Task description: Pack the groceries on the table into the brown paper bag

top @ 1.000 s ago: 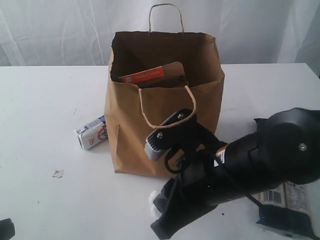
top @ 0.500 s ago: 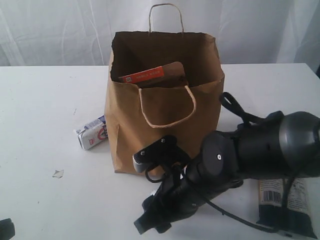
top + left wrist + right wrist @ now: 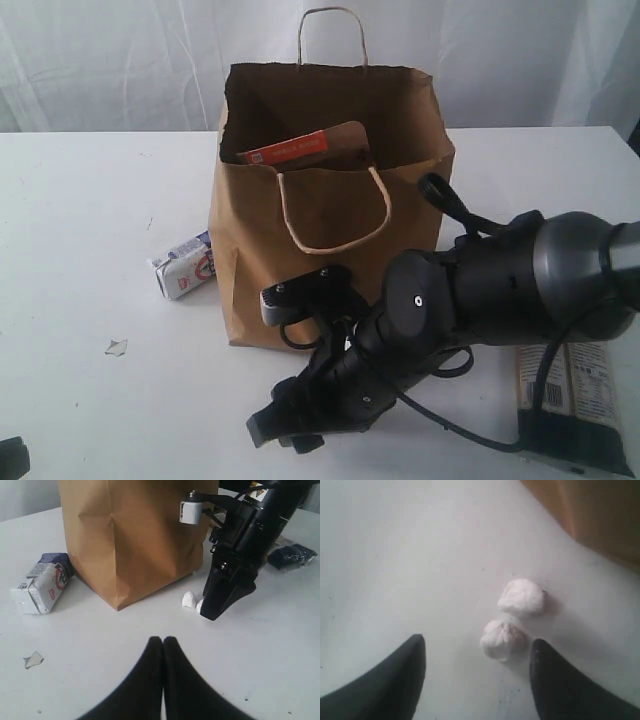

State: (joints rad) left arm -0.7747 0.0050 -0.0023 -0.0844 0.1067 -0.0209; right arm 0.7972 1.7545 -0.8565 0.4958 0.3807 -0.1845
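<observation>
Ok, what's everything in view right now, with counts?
tall kraft paper bag with loop handles: one, brown, upright mid-table
flat pouch with orange strip: one, brown, inside the bag
small carton: one, white-blue, lying left of the bag
long packet: one, dark-blue, right front, partly behind the arm
small round lumps: two, white, on the table before the bag
torn scrap: one, pale, left front
tabletop: one, white
left end effector: one, black, shut, high over the table
right end effector: one, black, open, over the lumps
</observation>
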